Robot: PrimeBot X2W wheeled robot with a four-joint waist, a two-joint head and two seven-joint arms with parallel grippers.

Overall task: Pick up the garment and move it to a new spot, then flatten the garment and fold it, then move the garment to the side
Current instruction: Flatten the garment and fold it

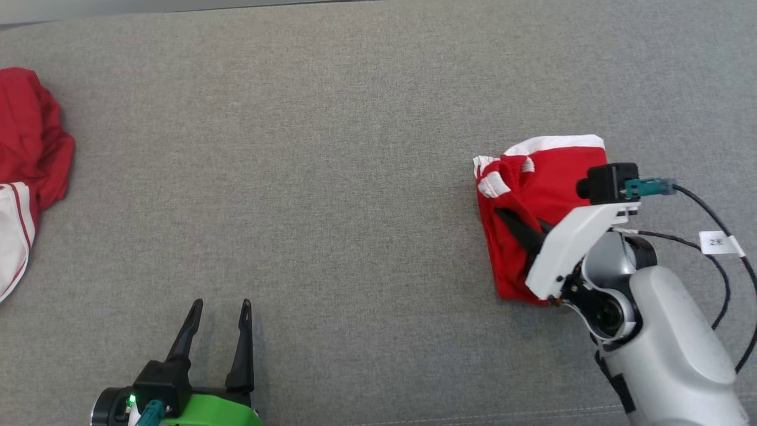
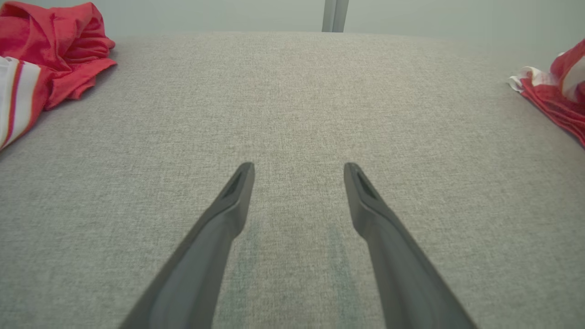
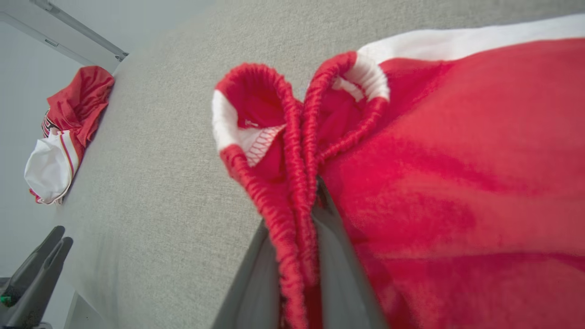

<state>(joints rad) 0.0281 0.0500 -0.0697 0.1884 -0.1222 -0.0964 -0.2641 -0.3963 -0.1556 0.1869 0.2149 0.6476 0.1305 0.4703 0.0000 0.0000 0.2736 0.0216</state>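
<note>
Garment (image 1: 556, 177) in tightly closed right pincer (image 1: 504, 216)

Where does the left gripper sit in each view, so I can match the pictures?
Head view: left gripper, lower left, fingers apart.
Left wrist view: left gripper, bottom middle, fingers pointing up.
Right wrist view: left gripper, lower left corner.
Shared landmark: crumpled red-and-white pile, toward the left in all three.

Head view downward, left wrist low, right against the garment (image 3: 457, 160) — shared grey surface (image 1: 355, 118)
</note>
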